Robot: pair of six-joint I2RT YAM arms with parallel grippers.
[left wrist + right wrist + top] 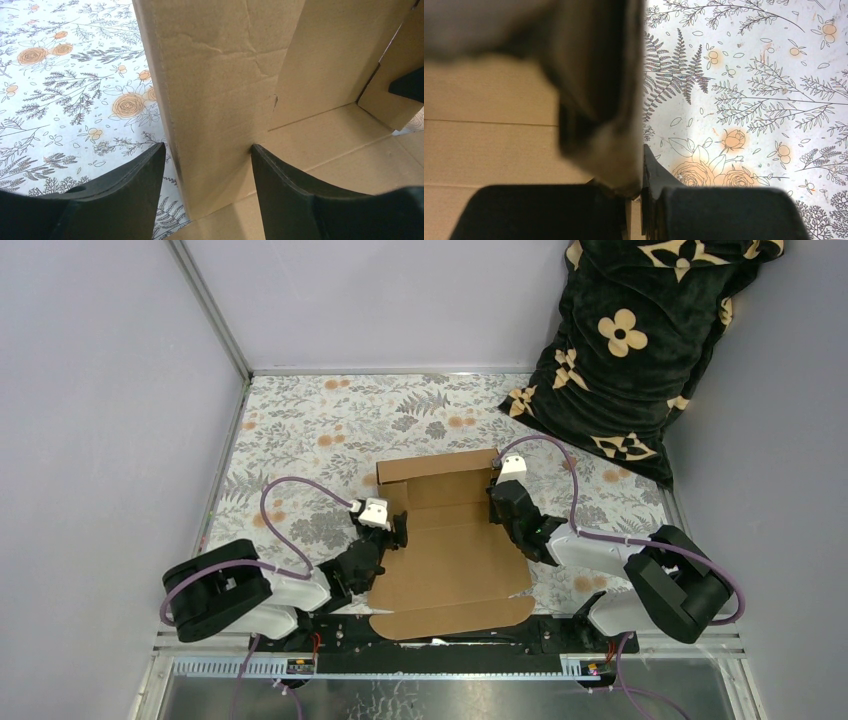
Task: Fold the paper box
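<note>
The paper box (455, 560) lies in the middle of the table (300, 430); its back and side walls stand up, and its rounded front flap lies flat toward the arm bases. The left hand (207, 146) is spread astride the left wall; the right hand (635, 190) is pressed together on the right wall. Flowered table shows behind and left of the box; a dark pillow (625, 350) leans well behind its right corner.
</note>
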